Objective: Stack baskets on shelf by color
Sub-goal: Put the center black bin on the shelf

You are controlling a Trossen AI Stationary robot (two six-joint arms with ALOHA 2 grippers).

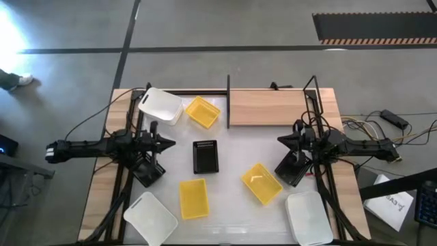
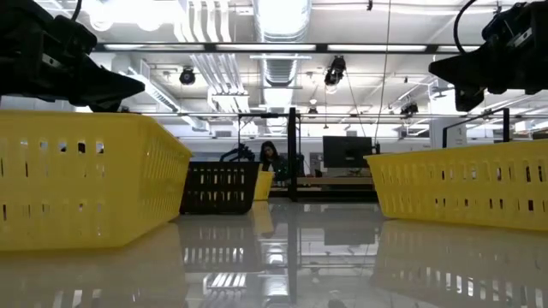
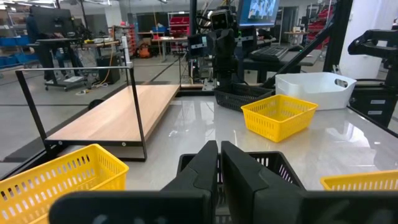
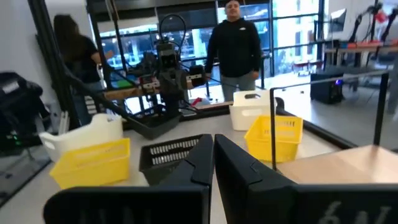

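Note:
The black slotted basket sits on its base mid-table, between my two grippers. My left gripper hovers to its left, shut, with the basket just beyond the fingertips. My right gripper hovers to its right, also shut, facing the same basket. Three yellow baskets and three white baskets stand on the table. The pale wood shelf lies at the far right. Two more black baskets show, one beneath each arm.
The shelf's thin black rods stand at its ends, close to the far yellow basket. In the low view, yellow baskets flank the black one. People stand in the room beyond the table. Cables trail off the right edge.

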